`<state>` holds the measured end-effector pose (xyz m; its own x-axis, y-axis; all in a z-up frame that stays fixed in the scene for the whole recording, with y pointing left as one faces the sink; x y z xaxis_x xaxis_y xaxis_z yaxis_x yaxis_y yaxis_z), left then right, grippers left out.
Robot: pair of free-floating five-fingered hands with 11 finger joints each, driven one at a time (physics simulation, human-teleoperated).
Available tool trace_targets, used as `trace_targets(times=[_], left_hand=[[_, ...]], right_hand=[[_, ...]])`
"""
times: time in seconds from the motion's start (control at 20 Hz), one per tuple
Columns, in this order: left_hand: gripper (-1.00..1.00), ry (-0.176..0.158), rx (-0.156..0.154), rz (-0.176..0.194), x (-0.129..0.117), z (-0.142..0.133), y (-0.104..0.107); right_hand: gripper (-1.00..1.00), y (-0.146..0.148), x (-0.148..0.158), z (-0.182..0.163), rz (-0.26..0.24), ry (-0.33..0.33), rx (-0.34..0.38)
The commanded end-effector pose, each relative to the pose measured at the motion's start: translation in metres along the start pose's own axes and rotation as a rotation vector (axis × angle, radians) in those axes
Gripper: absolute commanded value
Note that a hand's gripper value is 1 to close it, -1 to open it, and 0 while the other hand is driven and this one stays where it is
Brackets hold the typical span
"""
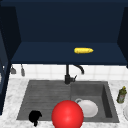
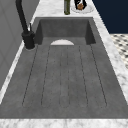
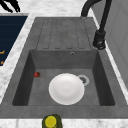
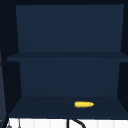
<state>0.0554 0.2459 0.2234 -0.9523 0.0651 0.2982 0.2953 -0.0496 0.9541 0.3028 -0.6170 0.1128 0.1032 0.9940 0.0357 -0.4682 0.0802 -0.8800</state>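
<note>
- the left hand [image 1: 35, 117] hovers at the front left corner of the sink [image 1: 45, 93]. in the right side view its fingers [image 3: 10, 5] look loosely spread and have hold of nothing.
- in the front view the red ball [image 1: 67, 115] shows just to this hand's right, apart from it, nearer the camera than the sink's front edge.
- judging by its look, the ball is smooth, glossy, evenly round and probably rigid. it has no stem, handle or flat face to pinch, so it is likely to slip or roll under a one-sided push.
- the surest hold would seem to be a wide cupped grasp, with fingers over the far side and the thumb opposite. its weight cannot be told.
- beyond the ball, further to the hand's right, a white plate [image 1: 88, 108] lies in the basin. it is a breakable thing that a rolling ball could knock.
- a green bottle [image 1: 121, 95] with a yellow cap stands well off to the hand's right. no label on it can be read.
- past the bottle, in the left side view, a black shape [image 2: 80, 4] sits over a white dish. i cannot tell whether it is the other hand.
- a yellow corn cob [image 1: 83, 50] lies on the shelf high above the hand.
- no brand or writing can be read anywhere.
</note>
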Motion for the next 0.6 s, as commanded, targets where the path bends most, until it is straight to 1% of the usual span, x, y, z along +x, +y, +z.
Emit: trace_targets(times=[0.0,0.2,0.25,0.3,0.35,0.4,0.45,0.5,0.55], left_hand=[[0.00,0.000,0.000,0.000,0.000,0.000,0.000],[0.00,0.000,0.000,0.000,0.000,0.000,0.000],[0.00,0.000,0.000,0.000,0.000,0.000,0.000],[0.00,0.000,0.000,0.000,0.000,0.000,0.000],[0.00,0.000,0.000,0.000,0.000,0.000,0.000],[0.00,0.000,0.000,0.000,0.000,0.000,0.000],[0.00,0.000,0.000,0.000,0.000,0.000,0.000],[0.00,0.000,0.000,0.000,0.000,0.000,0.000],[0.00,0.000,0.000,0.000,0.000,0.000,0.000]], right_hand=[[1.00,0.009,-0.017,-0.019,0.025,-0.057,-0.055],[1.00,-0.002,-0.029,-0.016,-0.049,-0.110,0.016],[-1.00,-0.003,-0.032,-0.011,-0.082,-0.123,0.045],[-1.00,-0.006,-0.034,-0.008,-0.106,-0.139,0.061],[-1.00,-0.009,-0.038,-0.003,-0.123,-0.162,0.092],[-1.00,-0.015,-0.042,-0.001,-0.112,-0.191,0.120],[-1.00,-0.022,-0.038,0.002,-0.068,-0.209,0.114],[-1.00,-0.027,-0.034,0.004,-0.056,-0.208,0.094],[-1.00,-0.035,-0.035,0.007,-0.062,-0.194,0.086]])
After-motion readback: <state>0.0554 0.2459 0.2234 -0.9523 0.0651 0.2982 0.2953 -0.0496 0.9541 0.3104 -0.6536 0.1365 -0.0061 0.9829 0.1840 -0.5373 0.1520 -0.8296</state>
